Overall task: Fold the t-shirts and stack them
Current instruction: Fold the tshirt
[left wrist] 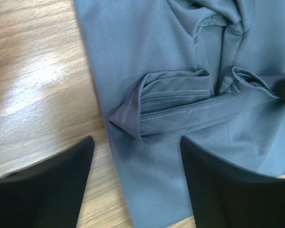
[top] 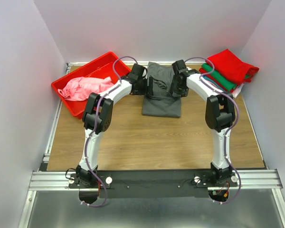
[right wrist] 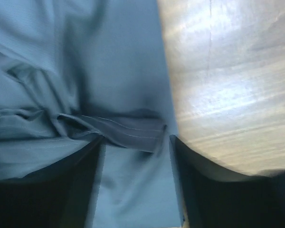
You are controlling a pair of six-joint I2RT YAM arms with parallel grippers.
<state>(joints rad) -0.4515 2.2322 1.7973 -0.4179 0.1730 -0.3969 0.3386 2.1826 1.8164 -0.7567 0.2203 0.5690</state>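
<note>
In the upper middle of the top view, the dark grey t-shirt (top: 161, 102) lies flat on the wooden table (top: 156, 142). It is folded into a compact rectangle. Both arms reach over its middle, from the two sides.

The left gripper (left wrist: 135, 142) has its fingers wide apart. A folded bit of hem sits on the shirt just past the gap, and the fingers hold nothing. The right gripper (right wrist: 135, 140) has its fingers apart too, with a stitched fold of hem lying across the gap. I think it is not pinching, but I cannot tell if a finger brushes the cloth.

The shirt looks soft, thin and light. It will flop and bunch up when lifted, and it should slide easily on the smooth wood. It will not break. I think the best places to take hold are the two sides about halfway along, one for each gripper, where the hem is thick and stitched. Pinching just one layer may let the fold fall open.

The table is shiny and brown with bare room in the lower part of the top view. A red bin (top: 97, 66) at the upper left holds a pink t-shirt (top: 85, 87). At the upper right is a stack with a red t-shirt (top: 232, 66) over a green t-shirt (top: 223, 80). Plain white walls (top: 156, 28) stand on three sides
</note>
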